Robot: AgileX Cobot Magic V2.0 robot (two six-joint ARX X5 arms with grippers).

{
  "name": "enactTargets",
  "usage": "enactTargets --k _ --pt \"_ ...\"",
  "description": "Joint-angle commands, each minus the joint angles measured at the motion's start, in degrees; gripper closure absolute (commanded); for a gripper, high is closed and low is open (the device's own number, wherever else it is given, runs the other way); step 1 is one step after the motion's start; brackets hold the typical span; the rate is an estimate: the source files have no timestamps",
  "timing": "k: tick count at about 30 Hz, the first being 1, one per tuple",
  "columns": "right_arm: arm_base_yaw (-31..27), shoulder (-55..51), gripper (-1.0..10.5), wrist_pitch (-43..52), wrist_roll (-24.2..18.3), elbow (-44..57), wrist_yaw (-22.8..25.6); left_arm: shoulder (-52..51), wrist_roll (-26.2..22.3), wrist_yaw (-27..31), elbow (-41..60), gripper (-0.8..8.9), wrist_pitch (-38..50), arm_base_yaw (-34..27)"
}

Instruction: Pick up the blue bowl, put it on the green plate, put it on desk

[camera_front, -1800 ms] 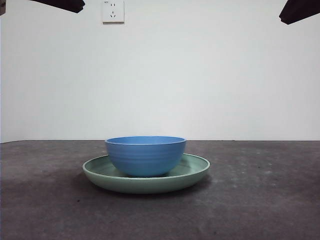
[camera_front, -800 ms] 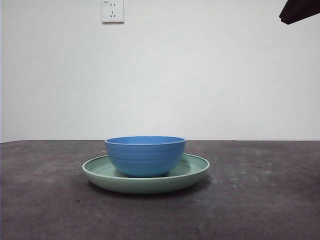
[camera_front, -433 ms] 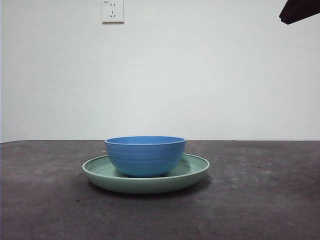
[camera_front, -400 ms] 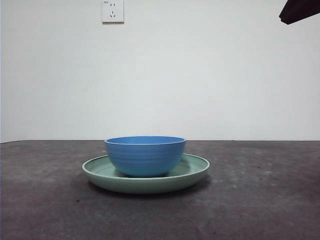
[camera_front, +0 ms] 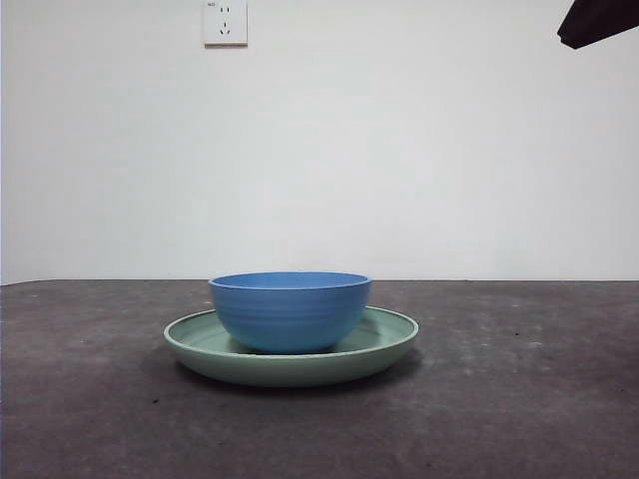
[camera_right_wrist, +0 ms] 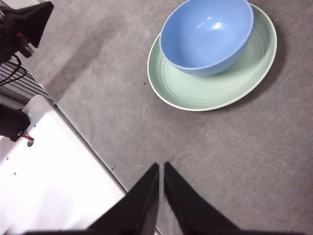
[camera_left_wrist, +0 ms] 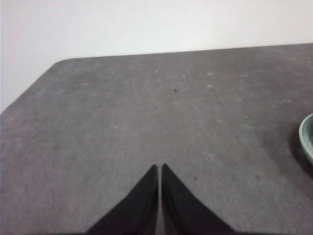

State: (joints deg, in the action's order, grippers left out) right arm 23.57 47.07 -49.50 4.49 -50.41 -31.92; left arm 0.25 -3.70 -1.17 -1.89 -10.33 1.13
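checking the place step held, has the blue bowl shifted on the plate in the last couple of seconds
No. In the front view the blue bowl sits in the same spot on the green plate, still under and right of the wall socket.

green plate point(camera_left_wrist: 308, 139) cut off at left wrist view's edge; blue bowl point(camera_front: 290, 311) hides plate's centre

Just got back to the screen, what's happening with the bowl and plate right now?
Nothing is being handled. The blue bowl sits upright in the green plate, which rests on the desk. The left gripper hangs shut well off to the left of the plate. The right gripper is also shut, raised well back from the stack.
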Motion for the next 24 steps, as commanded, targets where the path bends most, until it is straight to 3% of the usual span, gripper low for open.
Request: enactTargets --k 1,24 --pt "0.3 0.3 9.4 0.4 -0.7 -0.7 -0.1 -0.1 0.8 0.3 1.2 8.04 -0.3 -0.1" --pt "0.3 0.3 9.4 0.4 -0.7 -0.7 -0.1 -0.1 1.8 0.3 1.2 8.04 -0.5 -0.1"
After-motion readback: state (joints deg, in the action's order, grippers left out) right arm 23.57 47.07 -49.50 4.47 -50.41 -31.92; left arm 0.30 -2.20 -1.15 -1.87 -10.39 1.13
